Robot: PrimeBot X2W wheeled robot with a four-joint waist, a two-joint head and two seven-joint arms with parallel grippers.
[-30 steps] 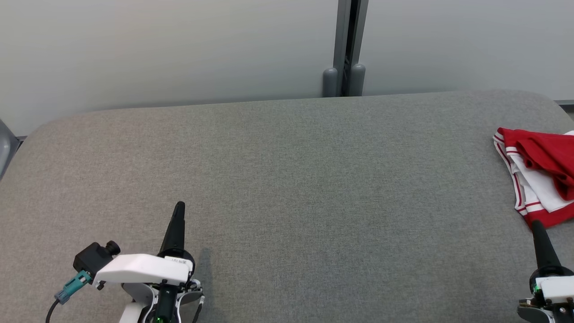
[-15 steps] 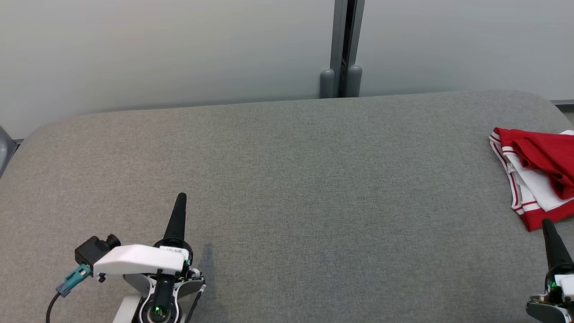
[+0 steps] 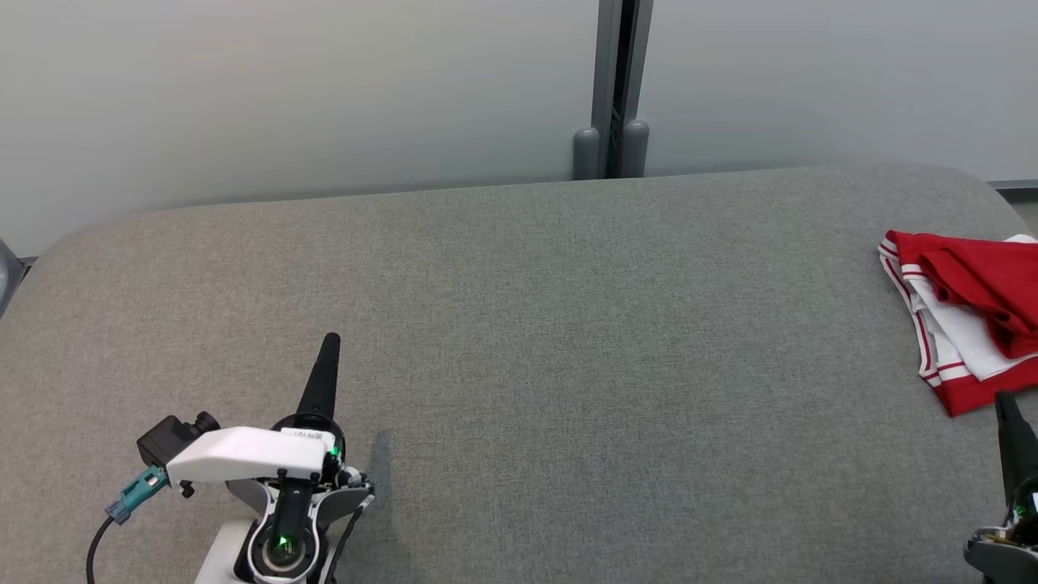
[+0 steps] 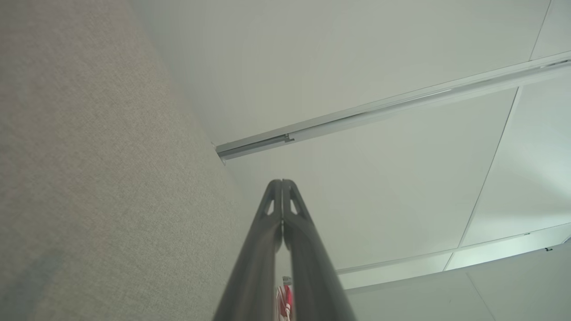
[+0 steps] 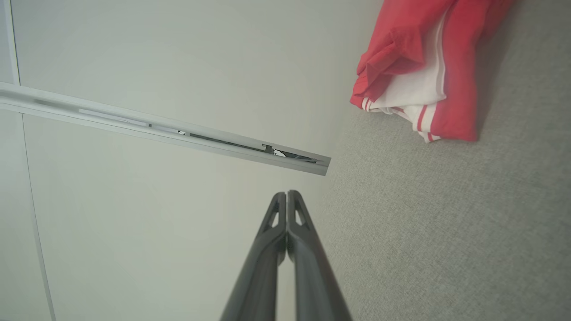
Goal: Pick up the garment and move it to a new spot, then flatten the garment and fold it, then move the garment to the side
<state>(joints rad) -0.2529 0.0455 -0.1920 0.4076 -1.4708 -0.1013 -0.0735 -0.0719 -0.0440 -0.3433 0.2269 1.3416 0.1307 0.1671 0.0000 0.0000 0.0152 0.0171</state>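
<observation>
Left gripper (image 3: 328,349) pinched closed, empty, above grey woven fabric tabletop (image 3: 568,341). Right gripper (image 3: 1010,405) closed too, empty, near folded red-and-white cloth garment (image 3: 965,300) at table's right edge. Pale panelled wall (image 3: 324,81) behind, with grey metal post (image 3: 612,81).

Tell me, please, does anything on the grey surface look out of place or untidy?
Nothing looks spilled or damaged. The red and white garment lies at the right end of the grey surface, bunched rather than neat, with uneven layers.
</observation>
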